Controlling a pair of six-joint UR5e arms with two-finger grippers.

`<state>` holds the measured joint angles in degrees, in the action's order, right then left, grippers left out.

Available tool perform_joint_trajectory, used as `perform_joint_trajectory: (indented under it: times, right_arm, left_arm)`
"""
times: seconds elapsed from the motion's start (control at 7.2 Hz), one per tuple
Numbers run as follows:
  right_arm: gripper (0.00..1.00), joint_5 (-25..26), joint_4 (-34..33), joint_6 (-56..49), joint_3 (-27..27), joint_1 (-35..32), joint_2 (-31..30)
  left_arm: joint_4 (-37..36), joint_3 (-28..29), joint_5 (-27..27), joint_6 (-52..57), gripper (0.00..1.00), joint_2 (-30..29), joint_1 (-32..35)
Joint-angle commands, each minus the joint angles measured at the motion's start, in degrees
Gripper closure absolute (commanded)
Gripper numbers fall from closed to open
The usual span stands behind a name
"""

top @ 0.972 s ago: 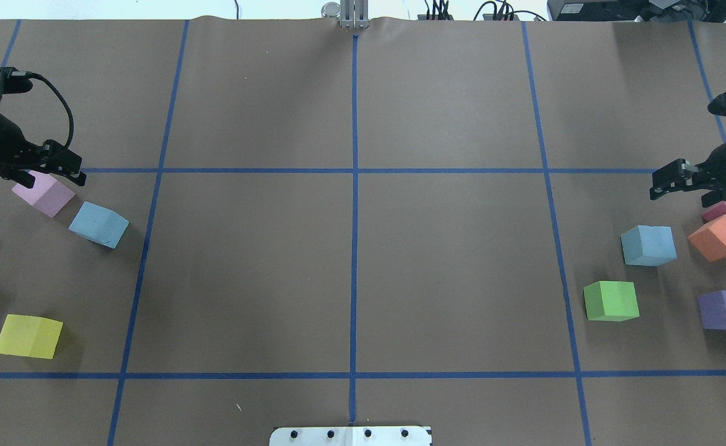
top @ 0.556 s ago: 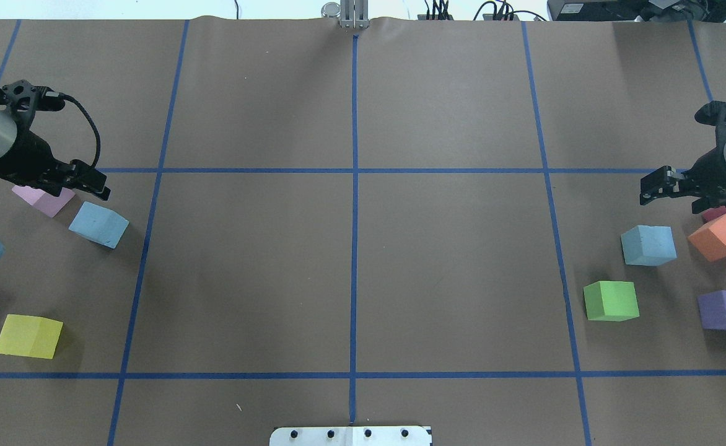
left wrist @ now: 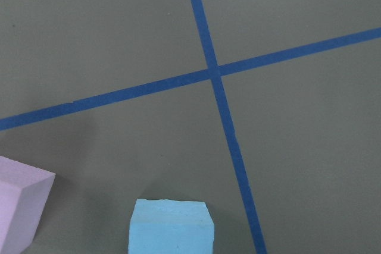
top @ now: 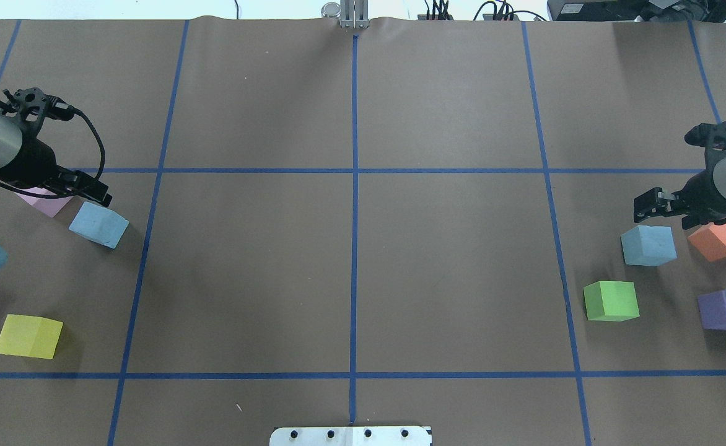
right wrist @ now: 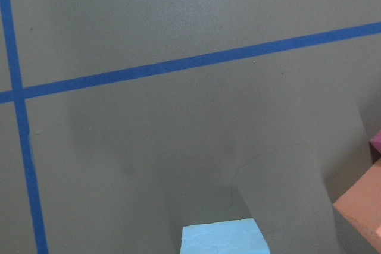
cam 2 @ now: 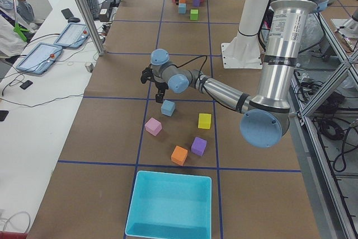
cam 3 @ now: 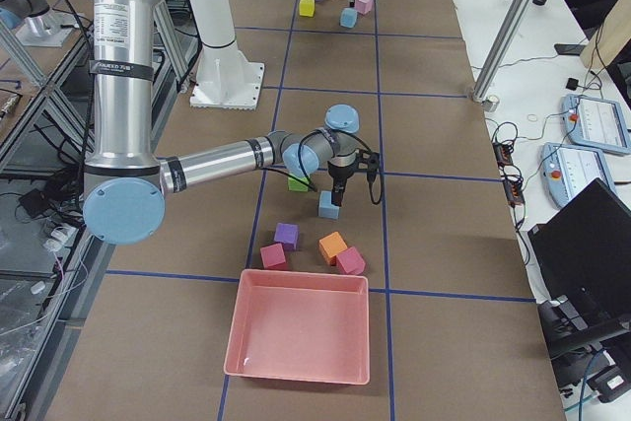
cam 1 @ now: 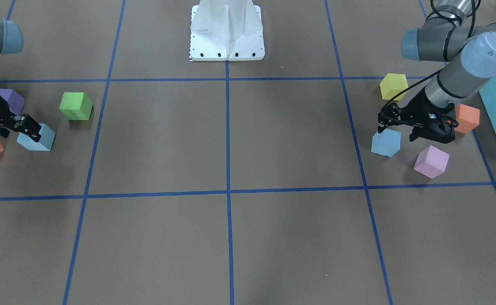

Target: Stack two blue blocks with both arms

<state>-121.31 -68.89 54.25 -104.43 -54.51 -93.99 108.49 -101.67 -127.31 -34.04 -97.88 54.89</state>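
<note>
Left claw (cam 1: 396, 132) hangs with its fingers spread wide and nothing between them, just above one blue cube (top: 98, 224). The cube sits on the worktop (top: 363, 279), below the claw and a little ahead of its fingertips. The left wrist view shows only the cube's top at the bottom edge of the frame, so I judge the claw is not yet centred over it. A pink cube (cam 1: 431, 161) lies close in front of this claw, near the fingers but apart from the blue one.

Right claw (top: 664, 220) is equally wide and empty, poised over the second blue cube (top: 648, 244), which rests on the worktop just under and in front of the fingers. An orange cube (top: 719, 240) sits close beside the claw's wrist, and a green cube (top: 611, 300) lies further off, beyond the blue one.

Both spreads look chosen to let the fingers drop down either side of a cube. The first cube lies askew to the taped lines, so the left claw may need a twist to meet flat faces. Neither cube is lifted, so the stacking has not begun. Each arm seems to be taking the cube on its own side.
</note>
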Motion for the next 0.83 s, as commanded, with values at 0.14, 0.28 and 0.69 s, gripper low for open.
perform_joint_trajectory:
  times: [0.14, 0.28, 0.69]
  right_arm:
    - [0.01, 0.9, 3.7, -4.5, 0.2, 2.5, -2.0]
    - [0.01, 0.9, 3.8, -4.9, 0.2, 2.6, -2.6]
    - [0.01, 1.0, 3.7, -4.9, 0.8, 3.5, -2.1]
  left_arm:
    - [0.1, 0.0, 1.4, 0.2, 0.02, 0.7, 0.0]
    - [0.0, 0.0, 1.4, 0.2, 0.02, 0.7, 0.0]
    - [0.0, 0.1, 1.4, 0.2, 0.02, 0.8, 0.0]
